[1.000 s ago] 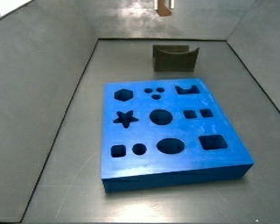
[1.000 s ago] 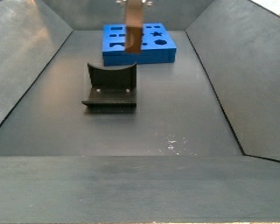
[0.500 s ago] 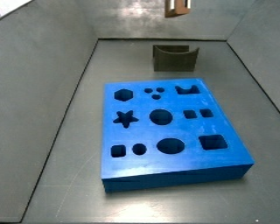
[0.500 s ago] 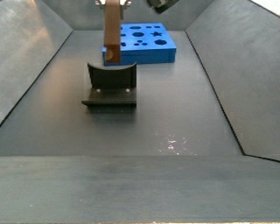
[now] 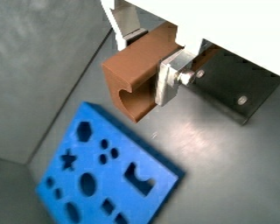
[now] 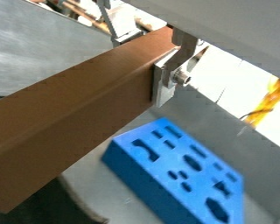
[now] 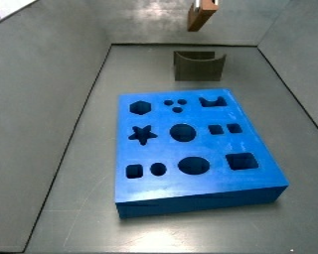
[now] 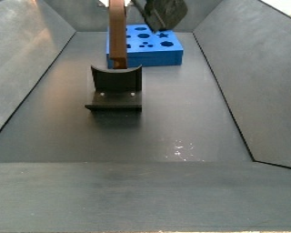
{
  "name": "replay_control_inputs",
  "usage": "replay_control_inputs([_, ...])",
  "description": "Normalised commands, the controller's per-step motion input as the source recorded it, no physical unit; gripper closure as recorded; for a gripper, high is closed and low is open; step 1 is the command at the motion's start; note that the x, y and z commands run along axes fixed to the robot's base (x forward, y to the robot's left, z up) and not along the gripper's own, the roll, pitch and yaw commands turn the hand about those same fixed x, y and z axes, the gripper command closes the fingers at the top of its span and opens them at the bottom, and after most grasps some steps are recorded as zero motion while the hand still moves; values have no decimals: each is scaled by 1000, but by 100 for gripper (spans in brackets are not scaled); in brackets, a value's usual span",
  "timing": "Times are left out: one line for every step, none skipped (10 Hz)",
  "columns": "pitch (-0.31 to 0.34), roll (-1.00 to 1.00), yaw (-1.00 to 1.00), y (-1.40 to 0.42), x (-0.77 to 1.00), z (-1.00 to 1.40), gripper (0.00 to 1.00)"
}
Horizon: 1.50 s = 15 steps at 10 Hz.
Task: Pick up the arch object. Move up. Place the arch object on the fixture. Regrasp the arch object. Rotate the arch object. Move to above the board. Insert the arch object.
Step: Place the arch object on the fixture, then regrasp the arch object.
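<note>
The board (image 7: 195,147) lies flat on the grey floor (image 7: 69,179), with bare floor on all its sides. Grey walls (image 8: 239,64) stand up along the floor's edges. The fixture (image 7: 198,65) stands apart from the board, near the back wall in a side view, with a strip of bare floor between the two. In the side view from the far end, the fixture (image 8: 115,89) is nearer and the board (image 8: 145,45) sits behind it.

The arch object (image 5: 140,73) is up in the air, above the fixture, touching nothing below. The tool (image 5: 156,59) is clenched on it: a silver finger (image 5: 173,77) presses flat against its side. In a wrist view the arch object (image 6: 73,122) sticks out long past the tool (image 6: 154,70). In a side view the arch object (image 8: 116,34) hangs upright over the fixture.
</note>
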Motion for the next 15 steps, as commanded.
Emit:
replay_control_inputs([78,-601,-215,41,77,-13,100])
replay_control_inputs([15,-316,-190,33,66,-6,100])
replay_control_inputs([-10,-247,-180,24,57,2,100])
replay_control_inputs([-15,-243,-127,123,78,-1000,100])
replay_control_inputs([-29,-228,-108,124,83,-1000,100])
replay_control_inputs([-49,-192,-83,109,105,-1000,100])
replay_control_inputs([-58,-163,-70,99,108,-1000,100])
replay_control_inputs([-82,-117,-48,87,103,-1000,100])
replay_control_inputs([-93,-91,-31,71,96,-905,100])
replay_control_inputs([-96,-76,-14,46,80,-715,100])
replay_control_inputs([-91,-69,7,25,65,-468,100])
replay_control_inputs([-84,-66,21,15,60,-234,100])
replay_control_inputs([0,0,0,0,0,0,0])
replay_control_inputs([60,17,-43,0,0,1000,0])
replay_control_inputs([59,19,-41,2,0,1000,0])
